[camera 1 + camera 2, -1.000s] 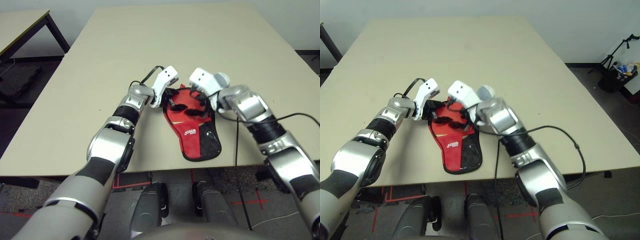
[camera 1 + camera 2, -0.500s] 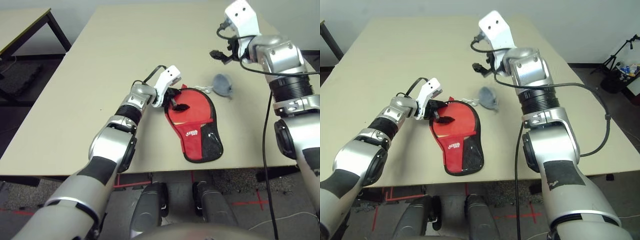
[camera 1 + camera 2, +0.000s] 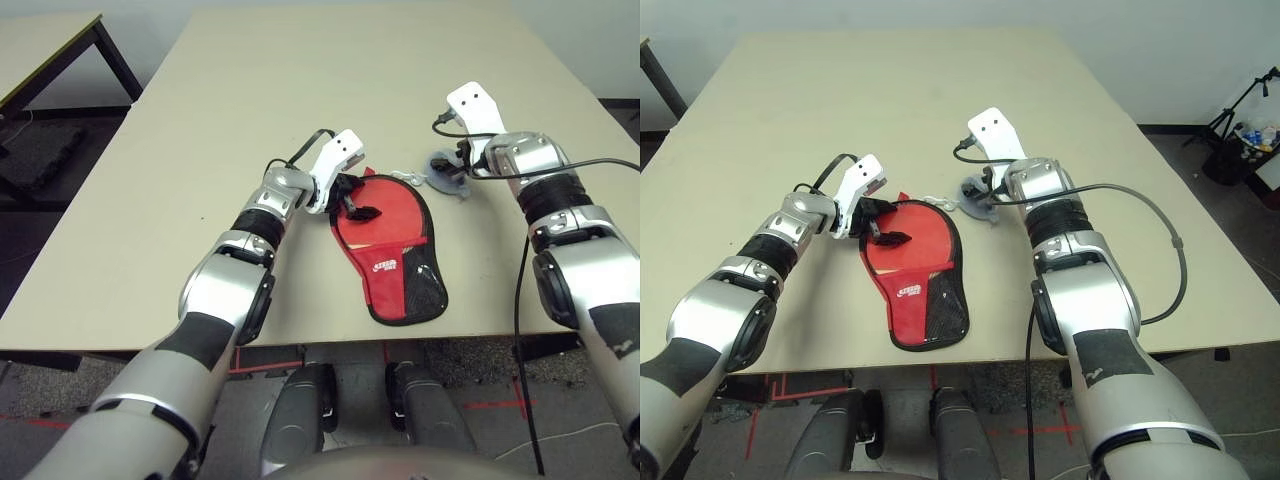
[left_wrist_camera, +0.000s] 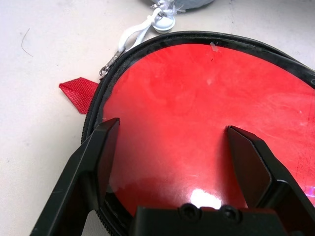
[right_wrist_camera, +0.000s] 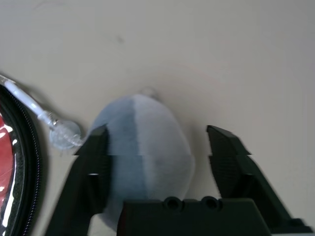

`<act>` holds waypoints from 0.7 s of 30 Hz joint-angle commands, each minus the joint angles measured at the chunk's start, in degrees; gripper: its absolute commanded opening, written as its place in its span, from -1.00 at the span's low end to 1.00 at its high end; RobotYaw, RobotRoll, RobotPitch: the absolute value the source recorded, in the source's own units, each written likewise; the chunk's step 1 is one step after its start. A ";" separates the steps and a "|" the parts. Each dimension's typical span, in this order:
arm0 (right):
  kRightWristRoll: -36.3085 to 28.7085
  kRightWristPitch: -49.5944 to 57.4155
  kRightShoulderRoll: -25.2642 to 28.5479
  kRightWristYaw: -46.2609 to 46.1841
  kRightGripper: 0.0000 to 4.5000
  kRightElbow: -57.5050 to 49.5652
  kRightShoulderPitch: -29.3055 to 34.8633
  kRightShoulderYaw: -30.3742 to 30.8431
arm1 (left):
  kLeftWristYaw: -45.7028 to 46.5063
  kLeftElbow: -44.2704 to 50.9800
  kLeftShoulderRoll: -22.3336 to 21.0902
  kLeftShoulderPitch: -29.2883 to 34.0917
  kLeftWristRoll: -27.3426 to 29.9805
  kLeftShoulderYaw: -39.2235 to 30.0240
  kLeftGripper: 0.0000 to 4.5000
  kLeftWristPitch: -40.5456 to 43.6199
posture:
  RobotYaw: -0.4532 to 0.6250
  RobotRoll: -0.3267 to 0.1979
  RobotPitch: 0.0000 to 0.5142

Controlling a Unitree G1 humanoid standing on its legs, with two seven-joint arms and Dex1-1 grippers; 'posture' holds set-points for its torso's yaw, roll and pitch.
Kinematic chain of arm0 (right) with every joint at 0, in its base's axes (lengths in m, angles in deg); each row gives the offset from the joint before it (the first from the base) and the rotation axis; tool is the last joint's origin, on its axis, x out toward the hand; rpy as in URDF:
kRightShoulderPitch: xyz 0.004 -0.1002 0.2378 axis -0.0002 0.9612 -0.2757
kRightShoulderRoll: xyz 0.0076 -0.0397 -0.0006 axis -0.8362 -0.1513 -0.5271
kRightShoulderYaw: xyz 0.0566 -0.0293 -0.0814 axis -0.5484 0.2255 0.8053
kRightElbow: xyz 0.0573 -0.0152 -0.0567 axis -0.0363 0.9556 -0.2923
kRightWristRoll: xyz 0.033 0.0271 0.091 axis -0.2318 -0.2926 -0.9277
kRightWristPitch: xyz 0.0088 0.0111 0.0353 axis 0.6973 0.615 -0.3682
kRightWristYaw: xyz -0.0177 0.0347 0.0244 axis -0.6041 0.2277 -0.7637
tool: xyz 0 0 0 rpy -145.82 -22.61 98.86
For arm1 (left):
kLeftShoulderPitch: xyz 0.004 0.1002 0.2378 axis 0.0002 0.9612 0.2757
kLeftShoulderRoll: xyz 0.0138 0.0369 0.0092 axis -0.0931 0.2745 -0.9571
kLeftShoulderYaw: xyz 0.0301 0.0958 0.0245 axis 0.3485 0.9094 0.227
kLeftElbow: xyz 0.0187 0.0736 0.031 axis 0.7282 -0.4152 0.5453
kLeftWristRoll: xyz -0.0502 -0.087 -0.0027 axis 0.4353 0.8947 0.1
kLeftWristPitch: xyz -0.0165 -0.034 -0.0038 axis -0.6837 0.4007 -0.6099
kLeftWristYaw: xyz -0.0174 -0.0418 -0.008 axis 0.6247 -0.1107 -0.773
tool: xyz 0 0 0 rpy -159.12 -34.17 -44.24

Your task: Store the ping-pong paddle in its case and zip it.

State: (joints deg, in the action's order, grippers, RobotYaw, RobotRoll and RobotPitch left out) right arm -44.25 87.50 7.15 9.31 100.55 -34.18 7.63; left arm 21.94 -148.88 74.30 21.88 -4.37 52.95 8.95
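Two grippers are at work over the table (image 3: 250, 90), with the case (image 3: 388, 275) lying flat near its front edge, wide rounded end away from the robot and narrower end towards it. The paddle (image 4: 187, 83) appears to be inside the case: a glossy, round red face shows within the black trim (image 4: 236, 40) of the wide end, though I cannot tell how far it extends under the logo panel (image 3: 383, 285). Beside that red panel, on the robot's right, is the black mesh (image 3: 423, 280). The left gripper (image 4: 172, 124) has its fingers well apart above the red face, one of them close to the trim at the side; nothing is clamped between them, and whether the tips touch the surface I cannot tell. A small red tab (image 4: 79, 94) sticks out past the case's edge, near the metal zipper pull (image 4: 107, 68). From there a white cord (image 4: 140, 32) leads to the pom-pom (image 5: 142, 152), plush, pale grey and blue-grey, resting on the table just beyond the case on the robot's right. The right gripper (image 5: 157, 130) is wide open around it — one finger overlaps its side, the other stands clear with a gap — so it has no grip on it.
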 commanded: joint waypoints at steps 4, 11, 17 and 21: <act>1.68 4.10 0.68 1.41 -0.22 0.72 0.99 0.67 | 0.27 -1.86 0.32 1.35 -1.75 1.97 1.00 0.72 | -0.30 0.25 -0.57; 3.48 7.43 3.68 4.90 -0.97 -5.55 3.51 2.49 | 0.69 -2.06 0.53 1.23 -1.79 1.85 1.00 0.50 | -0.32 0.25 -0.56; 3.94 15.77 11.15 12.82 -0.97 -25.35 12.50 7.01 | 0.84 -2.16 0.71 1.26 -1.79 1.76 1.00 0.42 | -0.35 0.25 -0.54; 2.44 23.06 17.69 17.64 -0.97 -41.92 19.93 8.91 | 0.86 -2.37 0.75 1.35 -1.78 1.84 1.00 0.31 | -0.38 0.25 -0.52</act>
State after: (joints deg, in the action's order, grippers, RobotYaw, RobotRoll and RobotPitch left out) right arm -41.99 105.75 22.59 25.02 61.91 -16.76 14.84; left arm 22.49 -149.08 75.43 21.82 -4.59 53.19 8.32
